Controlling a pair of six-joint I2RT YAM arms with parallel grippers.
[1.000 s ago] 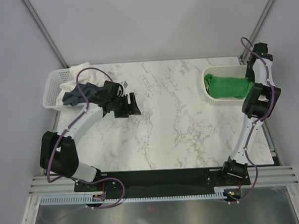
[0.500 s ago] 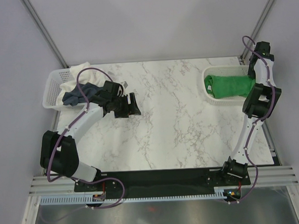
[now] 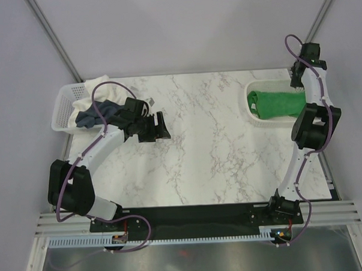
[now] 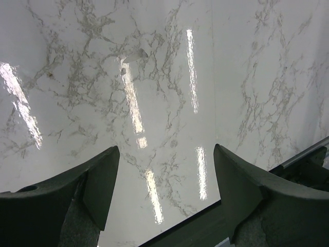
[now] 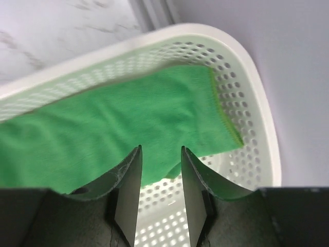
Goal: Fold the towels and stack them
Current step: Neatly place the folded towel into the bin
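At two o'clock on the table, the green towel (image 3: 279, 103) lies in the right basket (image 3: 261, 122), long axis nine to three. Your right gripper (image 5: 160, 152) hovers over its three-o'clock end, jaws parted, pinching nothing. Likely next is the green towel. The navy towel (image 3: 90, 117), heaped in the left basket (image 3: 61, 111), sits at nine o'clock from your left gripper (image 3: 161, 125), which is spread wide, empty, and on the nearer arm.
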